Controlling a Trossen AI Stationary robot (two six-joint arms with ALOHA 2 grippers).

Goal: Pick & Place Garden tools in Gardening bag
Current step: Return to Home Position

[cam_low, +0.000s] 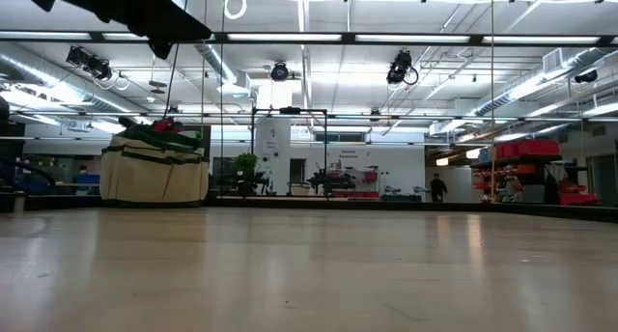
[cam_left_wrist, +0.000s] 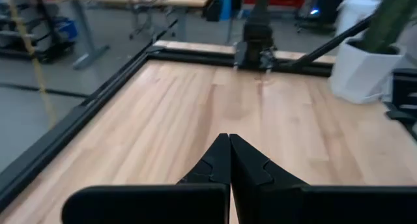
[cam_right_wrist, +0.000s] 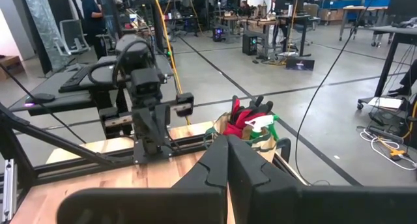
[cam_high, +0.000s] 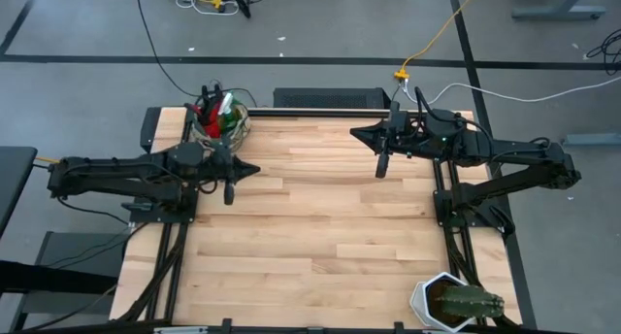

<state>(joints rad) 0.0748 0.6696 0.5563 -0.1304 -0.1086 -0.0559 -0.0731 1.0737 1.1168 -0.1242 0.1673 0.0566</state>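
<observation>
The beige gardening bag [cam_high: 220, 123] stands at the table's far left corner, with garden tools sticking out of its top: a red-and-black glove [cam_right_wrist: 244, 115] and a green-and-white spray bottle head [cam_right_wrist: 262, 124]. It also shows in the low view [cam_low: 154, 168]. My left gripper [cam_high: 254, 169] is shut and empty, above the table just near of the bag. My right gripper [cam_high: 355, 132] is shut and empty, above the table's far middle, pointing toward the bag.
A white pot with a green cactus [cam_high: 456, 302] stands at the table's near right corner; it also shows in the left wrist view [cam_left_wrist: 368, 61]. The bare wooden tabletop [cam_high: 320, 227] lies between the two arms. A person [cam_right_wrist: 91, 12] stands in the room beyond.
</observation>
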